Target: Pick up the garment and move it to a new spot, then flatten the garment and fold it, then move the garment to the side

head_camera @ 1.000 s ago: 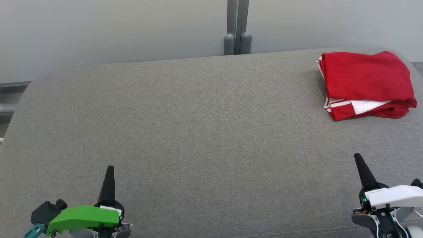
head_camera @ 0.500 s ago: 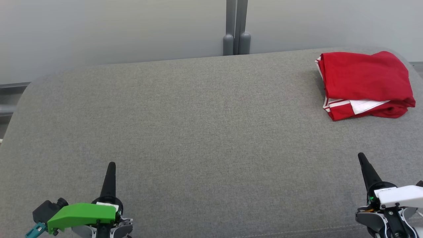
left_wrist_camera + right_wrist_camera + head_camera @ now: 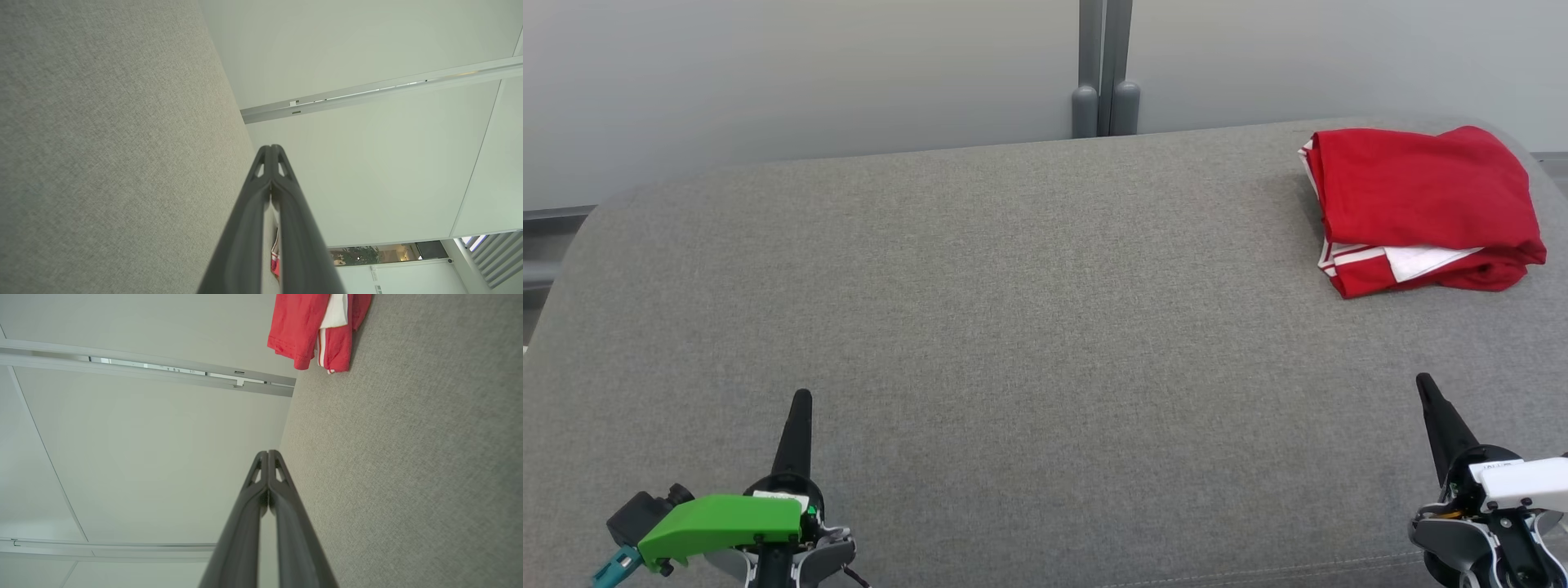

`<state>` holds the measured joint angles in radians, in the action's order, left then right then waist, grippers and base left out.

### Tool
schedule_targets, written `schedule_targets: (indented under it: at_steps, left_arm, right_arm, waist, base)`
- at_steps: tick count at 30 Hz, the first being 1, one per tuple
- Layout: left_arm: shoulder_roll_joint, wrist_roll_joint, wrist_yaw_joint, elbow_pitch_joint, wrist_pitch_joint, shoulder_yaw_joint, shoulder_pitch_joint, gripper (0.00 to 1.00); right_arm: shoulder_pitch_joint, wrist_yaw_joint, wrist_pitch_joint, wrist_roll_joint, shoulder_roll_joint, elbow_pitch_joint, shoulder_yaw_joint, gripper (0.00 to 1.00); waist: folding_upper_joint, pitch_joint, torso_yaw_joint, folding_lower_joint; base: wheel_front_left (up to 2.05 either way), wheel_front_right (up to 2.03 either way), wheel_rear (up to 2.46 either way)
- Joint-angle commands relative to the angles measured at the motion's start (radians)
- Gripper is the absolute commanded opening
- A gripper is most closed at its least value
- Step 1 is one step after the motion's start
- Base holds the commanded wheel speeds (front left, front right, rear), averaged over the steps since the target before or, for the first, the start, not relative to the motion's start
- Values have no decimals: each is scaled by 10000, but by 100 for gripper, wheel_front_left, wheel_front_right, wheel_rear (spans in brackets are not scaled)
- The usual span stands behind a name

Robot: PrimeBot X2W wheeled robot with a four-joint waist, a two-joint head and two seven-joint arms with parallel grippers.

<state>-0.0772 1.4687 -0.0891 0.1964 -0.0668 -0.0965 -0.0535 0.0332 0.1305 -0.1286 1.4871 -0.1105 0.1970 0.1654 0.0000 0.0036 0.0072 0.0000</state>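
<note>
Garment (image 3: 1421,196): laid folded, long axis left–right, stripes nearward.
Left gripper (image 3: 801,400): jaws pressed together.
Right gripper (image 3: 1425,384): jaws pressed together.

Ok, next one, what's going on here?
Nothing is being handled right now. A red garment with white trim lies folded at the far right of the grey padded surface. The left gripper and right gripper are both shut and empty at the near edge, well apart from it. The garment looks folded and set aside.
</note>
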Motion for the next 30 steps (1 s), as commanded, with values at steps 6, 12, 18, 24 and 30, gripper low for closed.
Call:
schedule_targets:
  at_steps: [6,12,18,24,30]
  left_arm:
    - [101,585,-192,48,109,109,-245,0]
    - [158,897,-282,99,157,147,-293,0]
    - [192,1204,-342,143,203,175,-333,0]
    - [253,1490,-421,187,265,204,-403,0]
    - [281,1655,-462,202,284,216,-404,0]
  right_arm:
    - [147,4,-221,652,-92,6,156,0]
    - [160,4,-375,1073,-96,21,257,0]
    - [141,4,-492,1427,-104,34,333,0]
    - [152,4,-629,1800,-112,50,421,0]
    - [154,4,-700,1962,-101,59,471,0]
  waist:
    - [0,-8,-18,0]
    - [0,-15,-34,0]
    - [0,-21,-47,0]
    - [0,-27,-63,0]
    - [0,-31,-72,0]
  base:
    - [0,0,0]
    - [0,0,0]
    - [0,0,0]
    - [0,0,0]
    - [0,0,0]
